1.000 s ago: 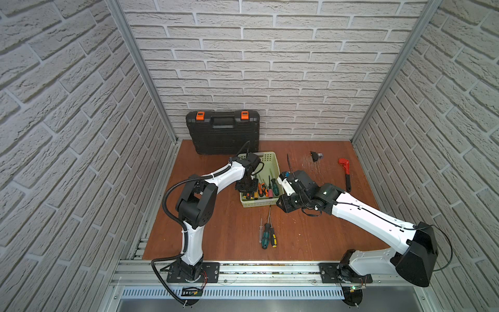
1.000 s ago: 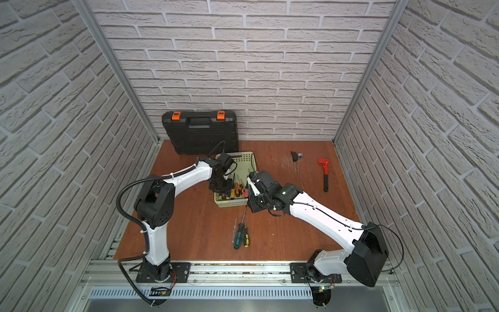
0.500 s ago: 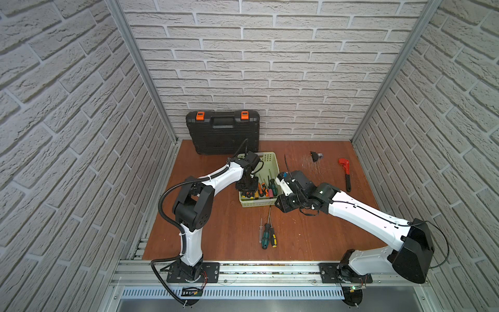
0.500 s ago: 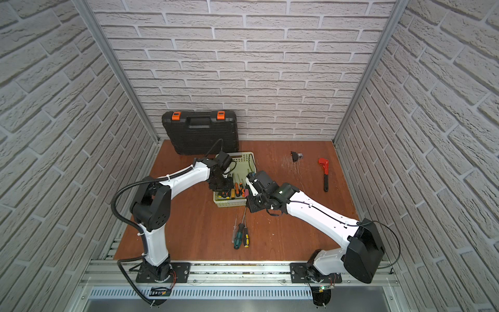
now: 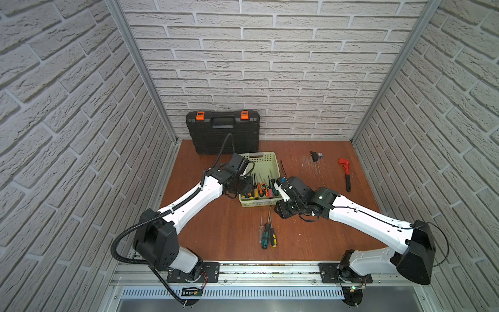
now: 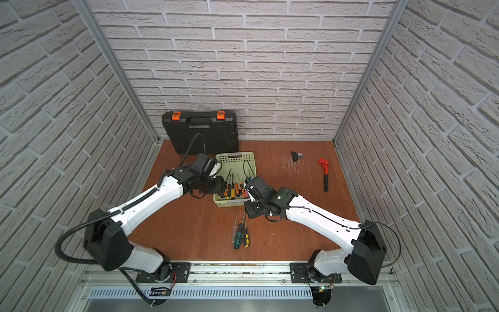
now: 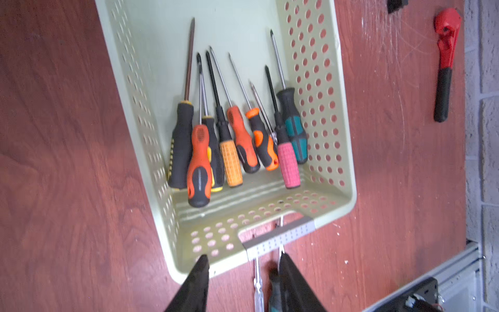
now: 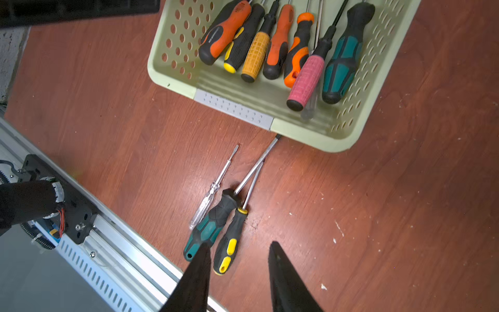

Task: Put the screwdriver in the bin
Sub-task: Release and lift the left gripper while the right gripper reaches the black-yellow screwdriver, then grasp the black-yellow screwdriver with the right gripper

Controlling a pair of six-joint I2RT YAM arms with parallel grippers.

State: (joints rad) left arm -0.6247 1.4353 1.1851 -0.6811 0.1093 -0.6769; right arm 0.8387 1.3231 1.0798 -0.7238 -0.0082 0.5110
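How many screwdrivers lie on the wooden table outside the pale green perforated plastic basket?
3, side by side before the basket: a clear-handled one, a teal-and-black one, a black-and-yellow one. More may be hidden.

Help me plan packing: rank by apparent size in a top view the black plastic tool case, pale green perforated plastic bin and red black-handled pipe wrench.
Largest: black plastic tool case.
Then: pale green perforated plastic bin.
Smallest: red black-handled pipe wrench.

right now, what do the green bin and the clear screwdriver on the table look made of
The bin looks like matte green moulded plastic: rows of round holes, rounded rim. The clear screwdriver has a see-through handle, probably glossy plastic, and a thin shaft that shines like bare metal.
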